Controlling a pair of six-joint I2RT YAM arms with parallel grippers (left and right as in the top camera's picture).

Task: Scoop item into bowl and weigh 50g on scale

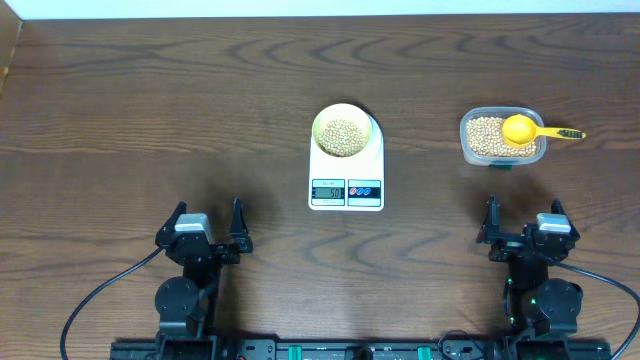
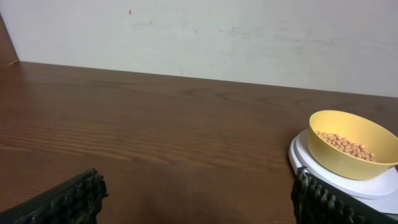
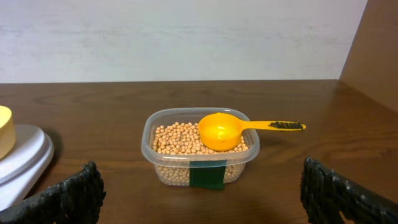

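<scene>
A pale-yellow bowl (image 1: 342, 131) holding tan beans (image 1: 342, 136) stands on the white scale (image 1: 346, 190), whose display is lit. From the left wrist view the bowl (image 2: 354, 143), its beans (image 2: 346, 146) and the scale (image 2: 311, 158) sit at the right. More beans (image 1: 486, 137) fill a clear container (image 1: 470, 148) at the right, with a bright yellow scoop (image 1: 520, 129) resting on them. The right wrist view faces that container (image 3: 199, 168) and scoop (image 3: 221, 132). My left gripper (image 1: 208, 222) and right gripper (image 1: 523, 222) stand open and empty near the table's front edge.
The scoop's handle (image 1: 562, 133) juts out past the container's right side. A green label (image 3: 207, 174) marks the container's near wall. A pale wall (image 2: 205, 37) runs behind the table's far edge. Bare wood (image 1: 150, 120) spreads across the left half.
</scene>
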